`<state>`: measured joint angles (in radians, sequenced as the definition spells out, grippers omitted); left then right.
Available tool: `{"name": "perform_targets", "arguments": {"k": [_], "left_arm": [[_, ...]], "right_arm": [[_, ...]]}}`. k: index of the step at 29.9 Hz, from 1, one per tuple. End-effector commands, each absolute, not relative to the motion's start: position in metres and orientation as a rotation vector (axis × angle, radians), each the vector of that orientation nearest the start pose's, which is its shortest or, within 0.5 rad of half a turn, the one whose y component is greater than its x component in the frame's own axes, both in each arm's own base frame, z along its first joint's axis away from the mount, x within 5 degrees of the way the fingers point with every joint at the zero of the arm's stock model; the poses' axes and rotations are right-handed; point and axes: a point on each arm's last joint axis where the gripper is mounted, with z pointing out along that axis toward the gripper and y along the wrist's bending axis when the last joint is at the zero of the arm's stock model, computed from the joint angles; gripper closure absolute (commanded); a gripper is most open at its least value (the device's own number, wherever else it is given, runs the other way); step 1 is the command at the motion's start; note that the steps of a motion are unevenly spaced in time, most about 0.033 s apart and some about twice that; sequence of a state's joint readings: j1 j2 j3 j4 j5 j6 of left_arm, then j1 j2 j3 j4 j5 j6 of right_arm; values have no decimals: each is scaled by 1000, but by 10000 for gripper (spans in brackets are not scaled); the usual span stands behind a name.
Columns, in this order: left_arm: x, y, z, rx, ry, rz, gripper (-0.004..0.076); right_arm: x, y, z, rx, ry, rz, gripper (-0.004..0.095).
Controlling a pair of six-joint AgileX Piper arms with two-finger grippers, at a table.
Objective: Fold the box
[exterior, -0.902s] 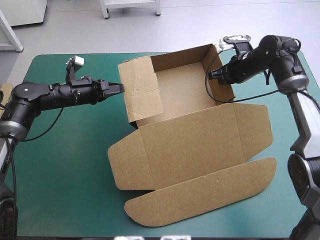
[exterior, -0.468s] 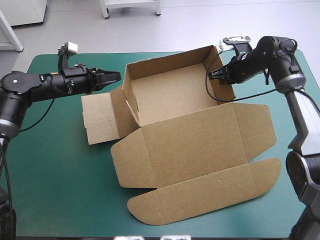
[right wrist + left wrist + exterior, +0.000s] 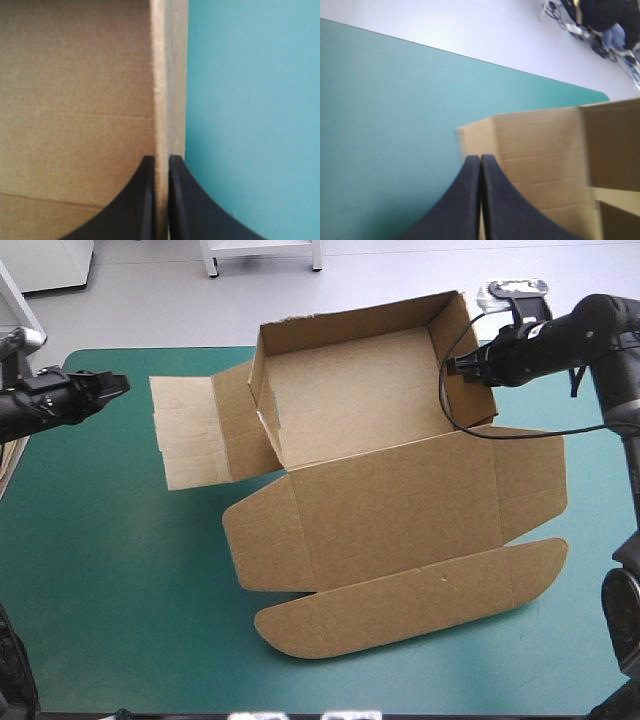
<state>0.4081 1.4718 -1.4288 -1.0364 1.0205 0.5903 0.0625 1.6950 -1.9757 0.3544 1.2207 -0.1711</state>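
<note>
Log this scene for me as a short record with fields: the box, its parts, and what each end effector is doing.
item: box, brown board, an open tray held up off the table
top: lid flat, toward the table's near edge
side: left flap splayed outward, not tucked
right arm: right end effector shut on the box, pinching its right wall
left arm: left end effector shut, empty, apart from the box, near the table's left edge
</note>
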Motion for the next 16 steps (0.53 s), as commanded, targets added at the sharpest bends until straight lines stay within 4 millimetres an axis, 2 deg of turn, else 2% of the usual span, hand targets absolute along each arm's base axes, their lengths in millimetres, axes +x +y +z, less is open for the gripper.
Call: {"name": "perform_targets", "arguments": {"k": [1,4,9,14,16], "left_arm": [[302,85,418,-179,1986,-781,732],[309,89,411,-179,1980,-838,732],[323,78,396,-114,2026,-902,732],[336,57,380,-11,2075,-986,732],[341,40,372,24,2091,-1020,732]], "right_arm": [[321,45,498,-267,2141,522,921],[310,44,508,-286,2095,559,921],[293,47,523,-310,2037,575,921],[281,49,534,-325,1990,605,921],[278,51,539,-339,1963,633,921]]}}
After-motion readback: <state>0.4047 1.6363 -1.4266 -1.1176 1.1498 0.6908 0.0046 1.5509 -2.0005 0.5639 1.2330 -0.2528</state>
